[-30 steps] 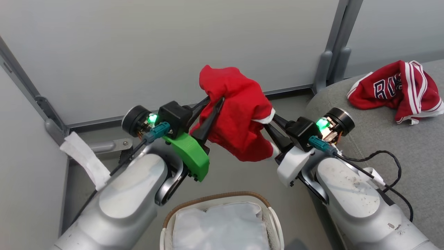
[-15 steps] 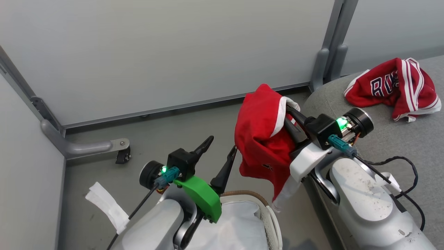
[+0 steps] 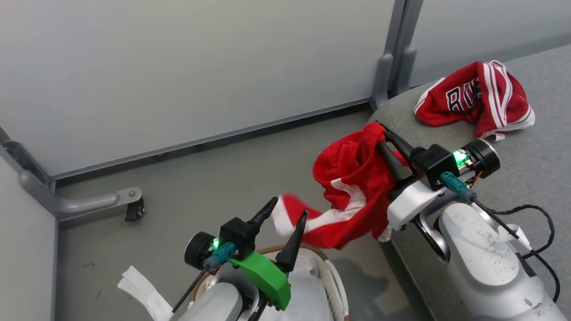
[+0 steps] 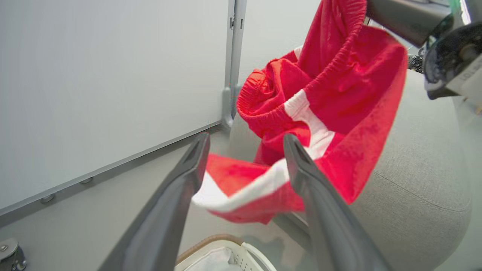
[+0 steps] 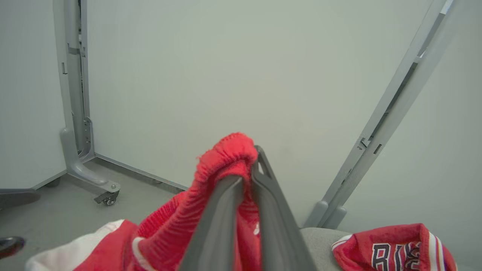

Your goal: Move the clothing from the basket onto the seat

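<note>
Risk at this stage centres on the free end of the red garment point(image 3: 352, 178). The right gripper point(image 3: 386, 140) is closed on a small fold of the elastic waistband, with its fingers pressed together and cloth bunched over the tips. The rest of the cloth hangs unsupported. The garment is in the air at the near left corner of the seat point(image 3: 535, 147), mostly over the floor point(image 3: 200, 178) and not over the cushion. If it were let go here, it would probably slide off the rounded corner. The pinch is narrow, so a fast swing could pull the waistband out. The long axis runs on a diagonal from the held waistband, high and to the right, down to the white-trimmed hem, low and to the left. The hem points at the left gripper point(image 3: 287, 209) and appears blurred, which suggests it is swinging. The left gripper hangs above the basket point(image 3: 333, 285), fingers spread wide and holding nothing. In the left wrist view the hem crosses the gap between those fingers. It could snag there or on the basket rim, dragging the cloth away from the seat. The lettered garment point(image 3: 473, 96) lies crumpled on the seat, further right and well apart. No red cloth can be seen in the visible part of the basket.
</note>
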Controlling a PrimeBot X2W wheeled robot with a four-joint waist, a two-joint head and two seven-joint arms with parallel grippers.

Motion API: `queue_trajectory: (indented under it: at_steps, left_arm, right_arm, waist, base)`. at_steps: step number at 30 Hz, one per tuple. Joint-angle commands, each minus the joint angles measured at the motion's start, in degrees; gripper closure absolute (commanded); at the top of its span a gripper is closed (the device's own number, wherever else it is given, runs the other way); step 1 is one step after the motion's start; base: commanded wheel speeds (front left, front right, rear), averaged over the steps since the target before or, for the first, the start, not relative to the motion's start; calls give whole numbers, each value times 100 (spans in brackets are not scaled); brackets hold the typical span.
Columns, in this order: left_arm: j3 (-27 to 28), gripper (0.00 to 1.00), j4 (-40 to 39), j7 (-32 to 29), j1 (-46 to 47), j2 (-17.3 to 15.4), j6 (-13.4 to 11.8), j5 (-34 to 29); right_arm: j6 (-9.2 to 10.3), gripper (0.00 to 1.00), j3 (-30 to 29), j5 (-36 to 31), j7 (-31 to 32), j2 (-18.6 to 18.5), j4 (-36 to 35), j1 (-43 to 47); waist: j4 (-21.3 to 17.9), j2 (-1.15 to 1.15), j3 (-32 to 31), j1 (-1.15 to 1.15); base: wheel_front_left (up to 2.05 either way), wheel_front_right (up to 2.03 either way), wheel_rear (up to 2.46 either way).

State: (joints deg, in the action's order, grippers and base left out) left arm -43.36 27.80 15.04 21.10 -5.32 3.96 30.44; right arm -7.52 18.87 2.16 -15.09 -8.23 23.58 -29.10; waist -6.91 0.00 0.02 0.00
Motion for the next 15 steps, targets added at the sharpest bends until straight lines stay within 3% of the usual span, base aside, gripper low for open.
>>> queue_trajectory:
  at_steps: [1, 9, 15]
  left_arm:
    - [55, 0, -40, 19, -117, 21, 27, -109]
    - [319, 0, -126, 18, -201, 126, 127, -439]
    - [394, 0, -102, 19, -183, 168, 202, -585]
  right_arm:
    - [7, 100, -40, -31, -11, -51, -38, 15]
    - [6, 100, -225, -111, -11, -219, -111, -18]
    - [6, 100, -378, -155, -11, -285, -152, 20]
  waist:
    - [-292, 0, 72, 0]
    - [-1205, 0, 305, 0]
    - [-1625, 0, 452, 0]
  base:
    - [0, 0, 0]
    - [0, 0, 0]
    - [0, 0, 0]
